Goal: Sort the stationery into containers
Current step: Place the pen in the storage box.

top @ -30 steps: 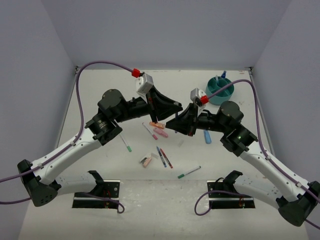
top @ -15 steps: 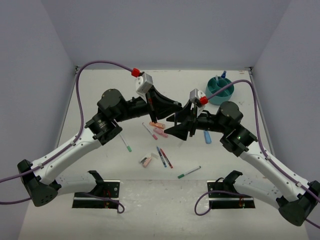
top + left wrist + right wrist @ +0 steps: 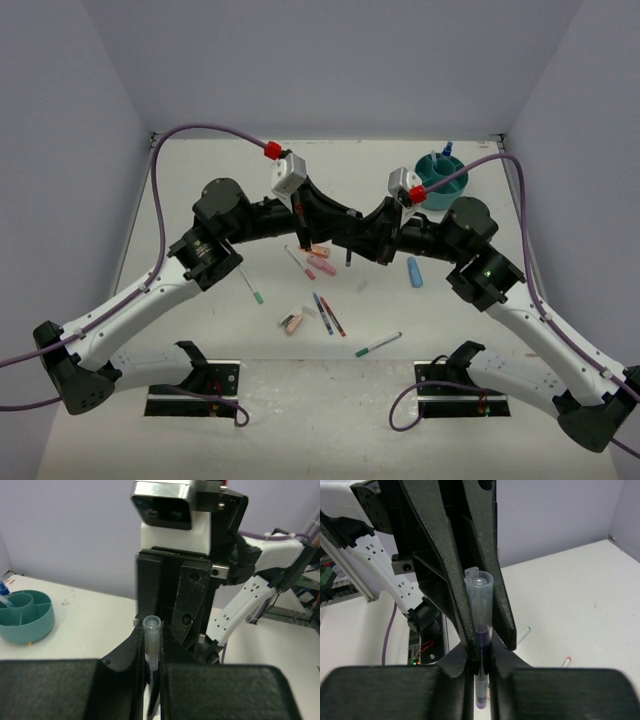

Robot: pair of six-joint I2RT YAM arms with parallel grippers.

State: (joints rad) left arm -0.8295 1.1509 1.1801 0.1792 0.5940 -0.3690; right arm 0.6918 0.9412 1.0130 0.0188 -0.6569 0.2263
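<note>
My two grippers meet above the middle of the table. A dark pen with a clear cap (image 3: 151,642) stands upright between them. The left gripper (image 3: 151,672) is shut on it, and the right gripper (image 3: 481,662) is shut on the same pen (image 3: 480,630) from the other side. In the top view the left gripper (image 3: 335,226) and right gripper (image 3: 354,238) touch, and the pen's (image 3: 348,258) lower end pokes out below. The teal organizer (image 3: 441,182) stands at the back right, also in the left wrist view (image 3: 25,622), with a blue-capped item (image 3: 447,150) in it.
Loose stationery lies below the grippers: an orange highlighter (image 3: 320,250), a pink highlighter (image 3: 321,265), a light-blue highlighter (image 3: 414,272), a pink eraser (image 3: 292,323), blue and red pens (image 3: 327,314), and two green-tipped pens (image 3: 250,287) (image 3: 377,344).
The right gripper opened, moved up to the left gripper and closed on the pen that the left gripper holds. The left arm stayed nearly still.
</note>
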